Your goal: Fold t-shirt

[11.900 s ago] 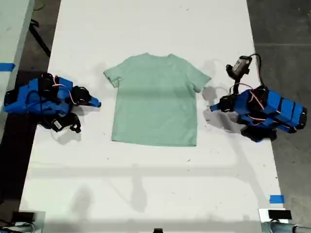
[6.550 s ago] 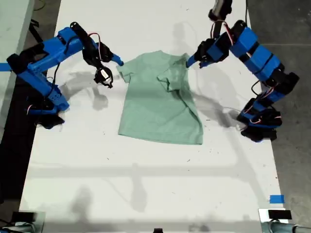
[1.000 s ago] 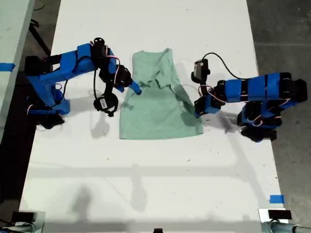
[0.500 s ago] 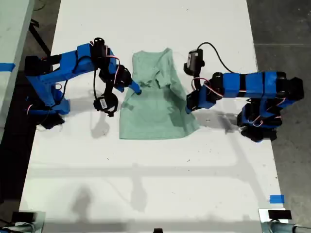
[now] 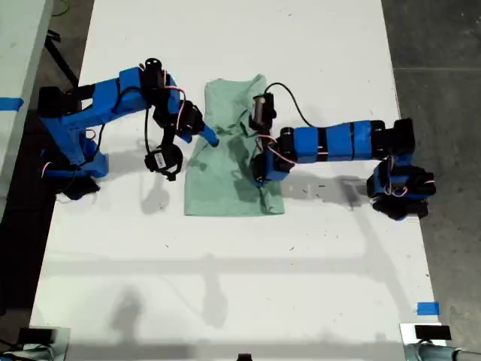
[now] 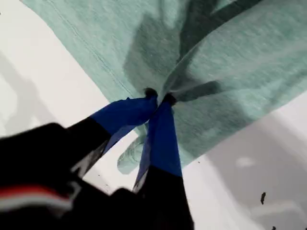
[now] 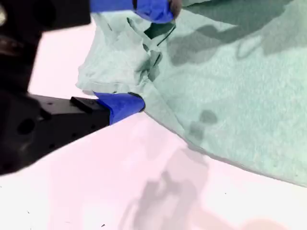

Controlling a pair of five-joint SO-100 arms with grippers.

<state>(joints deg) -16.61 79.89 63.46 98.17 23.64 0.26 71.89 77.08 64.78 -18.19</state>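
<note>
Mid side-fold right now. Got the t-shirt (image 5: 225, 180) lying in the middle of the table (image 5: 225, 286), collar end far, hem near, right side already doubled over toward the centre in the exterior view.

Holding a pinch of that folded cloth in my first pincer (image 6: 158, 98), tips clamped tight together on it and cloth tenting up off the table. Over at the shirt's left edge in the exterior view, got my second pincer (image 7: 146, 57) standing wide around a crumpled bunch of sleeve; can't tell if it's really pressing on anything.

Tips for doing this bit well, just a judgement:
- Carry the pinched flap low and straight across so the body doesn't drag.
- Lay it down flat before letting go.
- Sort out that wrinkled sleeve bunch, or end up with a lumpy fold.
</note>
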